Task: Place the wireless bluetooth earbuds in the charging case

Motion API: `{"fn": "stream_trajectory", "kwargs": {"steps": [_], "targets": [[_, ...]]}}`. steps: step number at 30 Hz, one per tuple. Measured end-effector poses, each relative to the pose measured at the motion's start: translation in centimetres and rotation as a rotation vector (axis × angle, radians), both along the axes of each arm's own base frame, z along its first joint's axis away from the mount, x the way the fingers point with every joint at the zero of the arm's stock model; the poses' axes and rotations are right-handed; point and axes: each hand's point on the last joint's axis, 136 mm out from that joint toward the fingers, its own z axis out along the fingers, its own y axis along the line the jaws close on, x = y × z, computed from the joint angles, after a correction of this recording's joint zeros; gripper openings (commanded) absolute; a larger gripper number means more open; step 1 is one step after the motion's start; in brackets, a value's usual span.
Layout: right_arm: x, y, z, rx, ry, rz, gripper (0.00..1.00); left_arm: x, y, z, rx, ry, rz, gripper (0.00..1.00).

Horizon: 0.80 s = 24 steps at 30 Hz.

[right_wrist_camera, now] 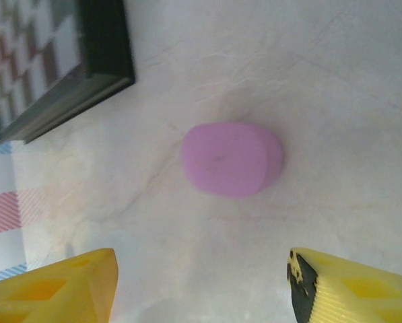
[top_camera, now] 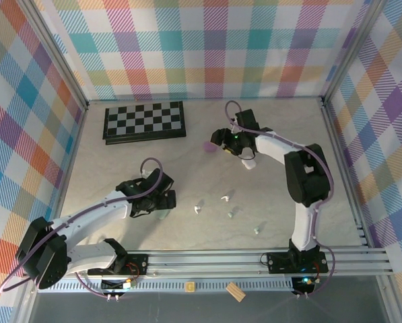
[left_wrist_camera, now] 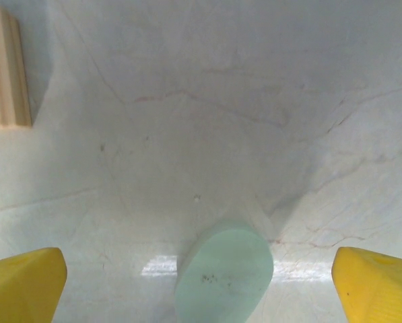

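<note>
The right gripper (right_wrist_camera: pixel 201 286) is standing open, clear of the purple case (right_wrist_camera: pixel 231 159) lying toward the table's (right_wrist_camera: pixel 335 81) far edge. The left gripper (left_wrist_camera: pixel 197 276) is standing open, straddling the mint case (left_wrist_camera: pixel 224 269) without contact.

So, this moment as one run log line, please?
left gripper: open near mint case | right gripper: open, purple case ahead | earbuds: loose on table

The purple case (right_wrist_camera: pixel 232 159), a smooth closed pebble, lies flat on the table (right_wrist_camera: pixel 335 81). The mint case (left_wrist_camera: pixel 224 272) lies closed too. Four tiny pale earbuds (top_camera: pixel 224 198) lie scattered apart mid-table.
</note>
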Motion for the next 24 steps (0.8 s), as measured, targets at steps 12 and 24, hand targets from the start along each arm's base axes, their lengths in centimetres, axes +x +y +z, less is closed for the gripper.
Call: {"fn": "stream_trajectory", "kwargs": {"steps": [12, 24], "targets": [[-3.6, -1.8, 1.7, -0.011, -0.051, 0.004, 0.69, -0.8, -3.1, -3.6, 0.011, 0.102, -0.106, 0.86], [-4.0, -2.2, 1.7, -0.016, -0.058, -0.002, 0.69, -2.5, -4.6, -4.5, 0.053, 0.118, -0.179, 0.65]]}}
